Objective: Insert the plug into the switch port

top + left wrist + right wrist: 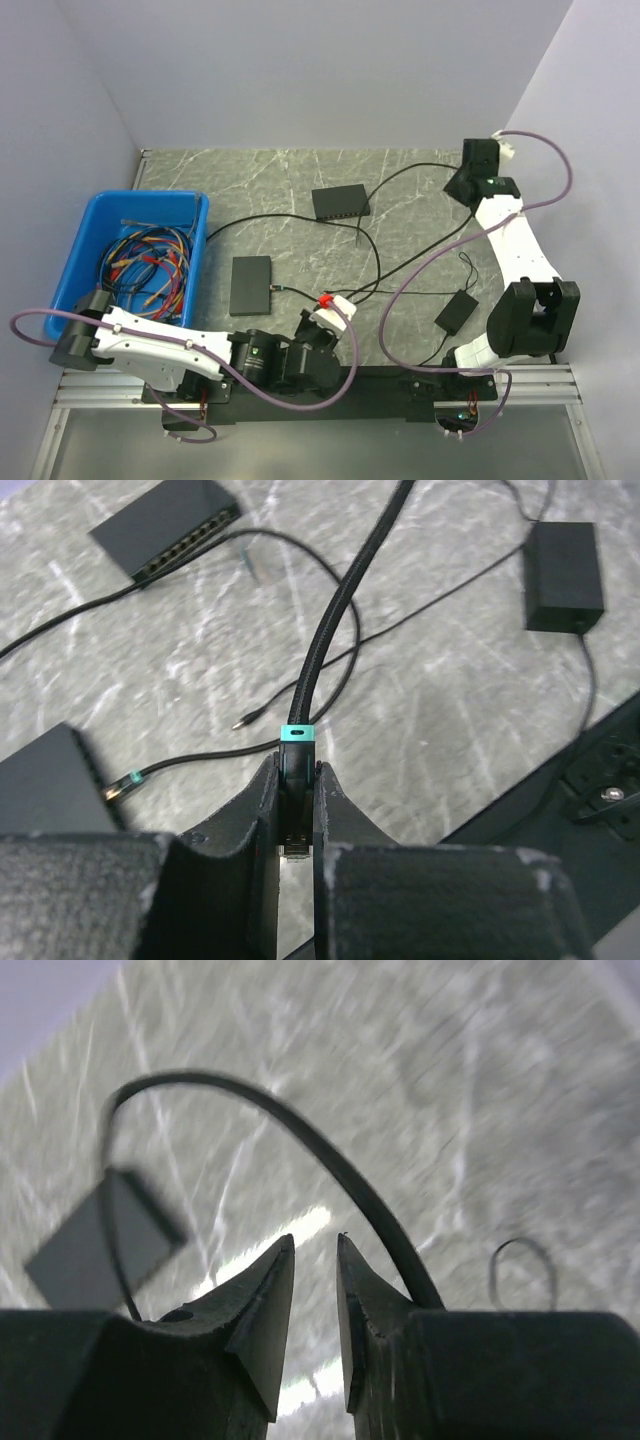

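Here, grey marbled table (280,180), pale walls (330,70) — left hand (295,770) clamps the plug (297,742), right hand (315,1245) parted.

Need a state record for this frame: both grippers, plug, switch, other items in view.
left gripper: shut on plug
plug: held, not inserted, well apart from the switch
switch: port row faces the left wrist camera
right gripper: open, nothing between the fingers
other: flat slab, small black box, blue bin holding coloured wires
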`<act>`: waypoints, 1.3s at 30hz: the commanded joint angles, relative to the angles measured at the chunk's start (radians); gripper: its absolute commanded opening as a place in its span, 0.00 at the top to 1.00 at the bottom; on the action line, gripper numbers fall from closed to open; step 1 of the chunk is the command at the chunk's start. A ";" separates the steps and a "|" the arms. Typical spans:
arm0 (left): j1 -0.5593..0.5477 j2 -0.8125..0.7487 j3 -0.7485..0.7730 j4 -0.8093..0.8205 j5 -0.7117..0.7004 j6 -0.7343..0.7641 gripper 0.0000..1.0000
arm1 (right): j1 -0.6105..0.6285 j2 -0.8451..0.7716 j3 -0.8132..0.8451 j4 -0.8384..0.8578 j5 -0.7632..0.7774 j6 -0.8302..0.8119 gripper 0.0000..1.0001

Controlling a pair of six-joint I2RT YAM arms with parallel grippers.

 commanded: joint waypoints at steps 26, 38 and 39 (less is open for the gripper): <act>0.011 -0.057 -0.232 0.205 0.401 0.138 1.00 | 0.302 -0.468 -0.285 0.451 -0.755 -0.243 0.24; 0.291 -0.465 -0.374 0.275 0.879 0.184 1.00 | 0.334 -0.664 -0.585 0.667 -1.039 -0.169 0.25; 0.299 -0.462 -0.372 0.269 0.891 0.182 1.00 | 0.360 -0.676 -0.607 0.695 -1.085 -0.170 0.25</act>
